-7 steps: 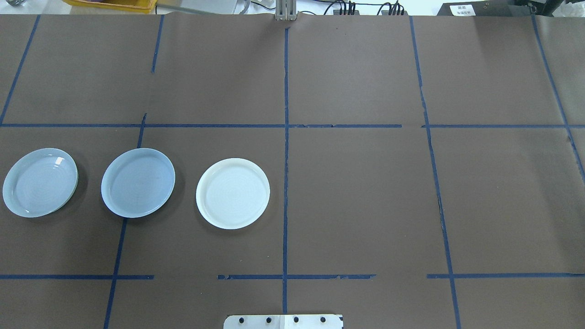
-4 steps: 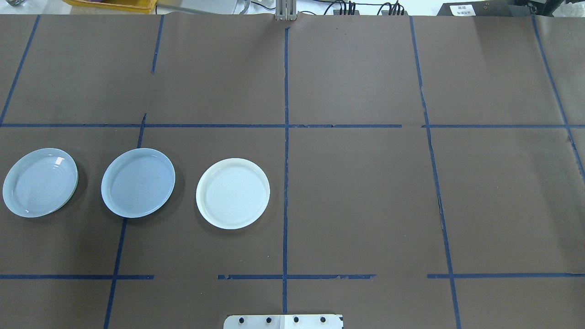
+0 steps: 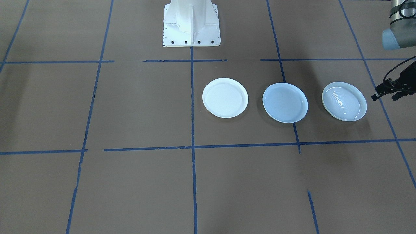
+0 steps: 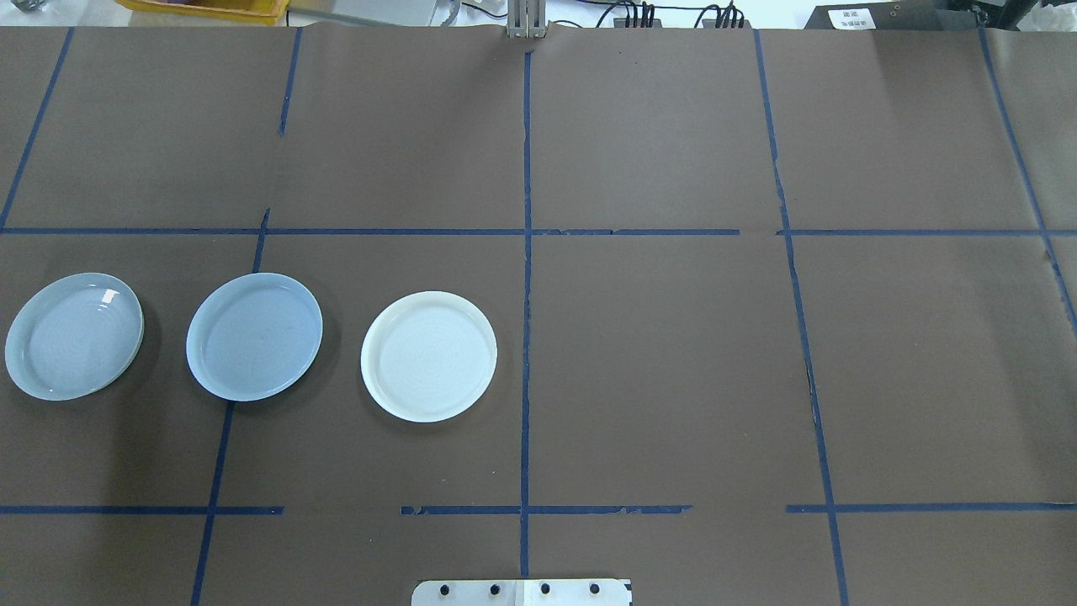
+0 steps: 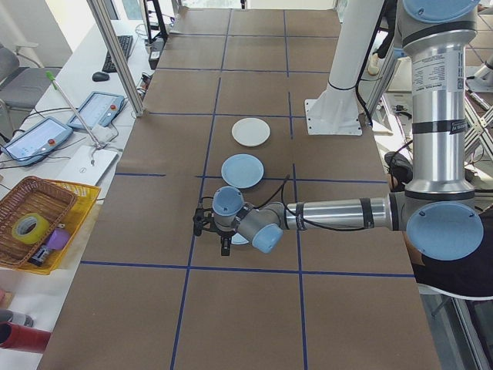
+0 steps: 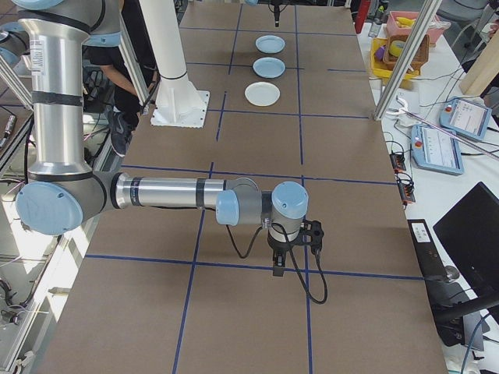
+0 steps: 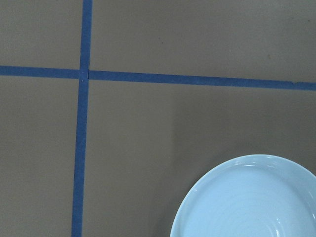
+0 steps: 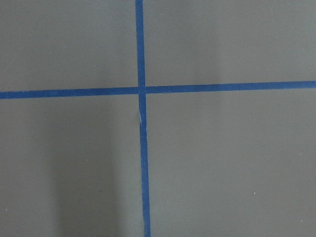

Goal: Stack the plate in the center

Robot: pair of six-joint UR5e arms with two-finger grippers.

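Observation:
Three plates lie in a row on the brown table. In the middle is the pale blue smooth plate (image 4: 254, 337) (image 3: 285, 102). The bright white plate (image 4: 429, 356) (image 3: 225, 97) lies nearest the table's midline. The glossy rippled plate (image 4: 74, 335) (image 3: 344, 101) is outermost. My left gripper (image 3: 385, 97) hovers just outboard of the rippled plate, fingers apart and holding nothing. The left wrist view shows that plate's rim (image 7: 247, 197) at bottom right. My right gripper (image 6: 292, 249) hangs over a tape cross far from the plates; I cannot tell its state.
Blue tape lines (image 4: 526, 252) divide the table into squares. The robot's white base (image 3: 191, 24) stands at the near edge's middle. A side bench holds a yellow basket (image 5: 38, 223) and tablets (image 5: 96, 109). A person (image 6: 117, 70) stands behind the base.

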